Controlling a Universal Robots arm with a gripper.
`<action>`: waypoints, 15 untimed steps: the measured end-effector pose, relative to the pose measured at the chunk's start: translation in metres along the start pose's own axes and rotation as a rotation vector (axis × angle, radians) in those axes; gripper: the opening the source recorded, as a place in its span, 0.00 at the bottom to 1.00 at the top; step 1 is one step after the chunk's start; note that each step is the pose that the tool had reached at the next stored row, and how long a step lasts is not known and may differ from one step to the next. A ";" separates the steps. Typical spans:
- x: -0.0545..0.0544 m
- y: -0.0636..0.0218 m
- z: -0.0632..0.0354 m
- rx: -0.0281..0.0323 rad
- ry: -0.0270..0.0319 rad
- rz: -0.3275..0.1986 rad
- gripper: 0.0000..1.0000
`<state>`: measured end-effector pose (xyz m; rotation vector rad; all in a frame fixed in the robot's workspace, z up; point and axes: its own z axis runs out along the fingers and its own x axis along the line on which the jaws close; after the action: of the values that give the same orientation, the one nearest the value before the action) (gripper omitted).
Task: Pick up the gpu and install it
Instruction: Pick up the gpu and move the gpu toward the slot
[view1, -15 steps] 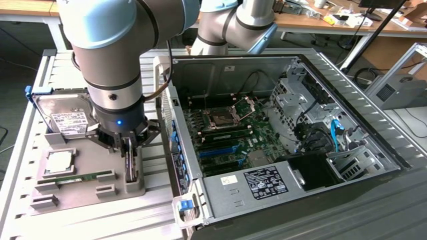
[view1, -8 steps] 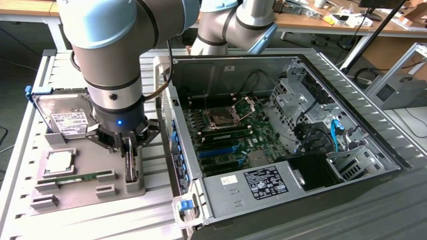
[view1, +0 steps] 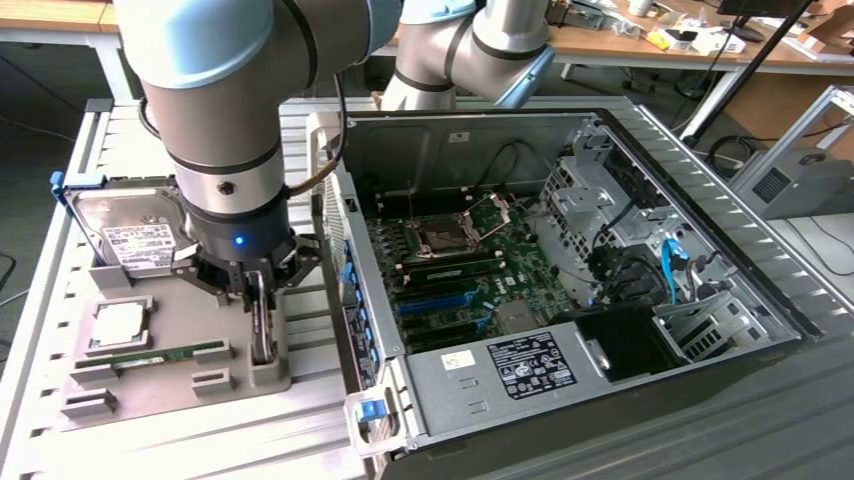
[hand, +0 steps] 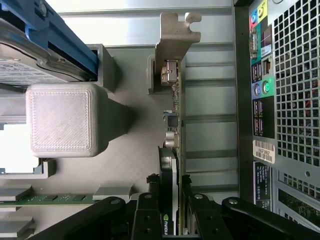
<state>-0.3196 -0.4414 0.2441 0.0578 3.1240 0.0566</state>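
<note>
Tool (view1: 260, 298) part-closed, clamping gpu (view1: 263, 338) across flat faces. Card stands edge-up in gray holder (view1: 160, 385), probably keeping both faces reachable.

Green Nvidia eye logo on gpu (hand: 169, 167). On computer case (hand: 295, 75), barcode sticker (hand: 263, 150): characters illegible. White hard drive (view1: 127, 235) label: unreadable.

One gpu (view1: 263, 330), one hard drive (view1: 134, 235), one memory stick (view1: 167, 355), one case (view1: 441, 125).
</note>
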 end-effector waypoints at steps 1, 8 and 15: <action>0.000 0.0001 -0.0041 -0.0003 0.0000 0.000 0.27; -0.001 0.0009 -0.0248 -0.0017 0.0001 0.000 0.27; -0.001 0.0020 -0.0553 -0.0028 0.0001 0.000 0.27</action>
<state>-0.3194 -0.4414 0.2994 0.0579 3.1239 0.0610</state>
